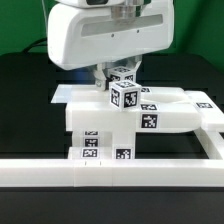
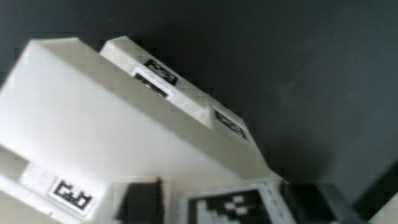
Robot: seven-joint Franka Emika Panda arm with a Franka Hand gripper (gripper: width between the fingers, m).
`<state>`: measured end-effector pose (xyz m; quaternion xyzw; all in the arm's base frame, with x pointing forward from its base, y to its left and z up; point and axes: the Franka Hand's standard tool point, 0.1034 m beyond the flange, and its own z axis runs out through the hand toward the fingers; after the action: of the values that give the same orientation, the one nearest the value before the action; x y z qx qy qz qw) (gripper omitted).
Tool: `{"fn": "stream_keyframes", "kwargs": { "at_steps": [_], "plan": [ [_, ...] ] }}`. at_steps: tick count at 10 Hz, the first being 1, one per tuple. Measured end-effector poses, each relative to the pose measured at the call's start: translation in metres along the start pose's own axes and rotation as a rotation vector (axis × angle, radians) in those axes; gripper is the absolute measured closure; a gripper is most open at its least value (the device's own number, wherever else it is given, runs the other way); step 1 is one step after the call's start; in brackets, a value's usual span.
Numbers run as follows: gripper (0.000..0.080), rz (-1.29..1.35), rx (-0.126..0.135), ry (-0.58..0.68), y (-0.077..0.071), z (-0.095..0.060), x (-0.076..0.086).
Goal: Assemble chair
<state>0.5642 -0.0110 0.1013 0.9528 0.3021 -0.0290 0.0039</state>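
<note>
Gripping a small tagged block [image 1: 124,97] with the gripper [image 1: 122,80], as far as I can judge: the wrist view shows a finger [image 2: 135,200] on either side of a tagged piece, jaws drawn in against it. The block sits on top of the chair assembly [image 1: 110,120], upright, probably a small cube being seated there. The assembly is backed against the long white rail [image 1: 110,170] at the front, I reckon so it can't slide under push force. Black worktop [image 1: 20,100] all round. Risk: the block tilting if it isn't lined up.
</note>
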Motion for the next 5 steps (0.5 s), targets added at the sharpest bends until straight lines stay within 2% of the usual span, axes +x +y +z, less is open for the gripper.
{"fn": "stream_keyframes", "kwargs": {
  "at_steps": [3,5],
  "plan": [
    [0.0515,0.050,0.003,-0.001,0.0006,0.0002,-0.0010],
    [0.0515,0.318,0.023,0.006,-0.0015,0.0005,-0.0010]
  ]
}}
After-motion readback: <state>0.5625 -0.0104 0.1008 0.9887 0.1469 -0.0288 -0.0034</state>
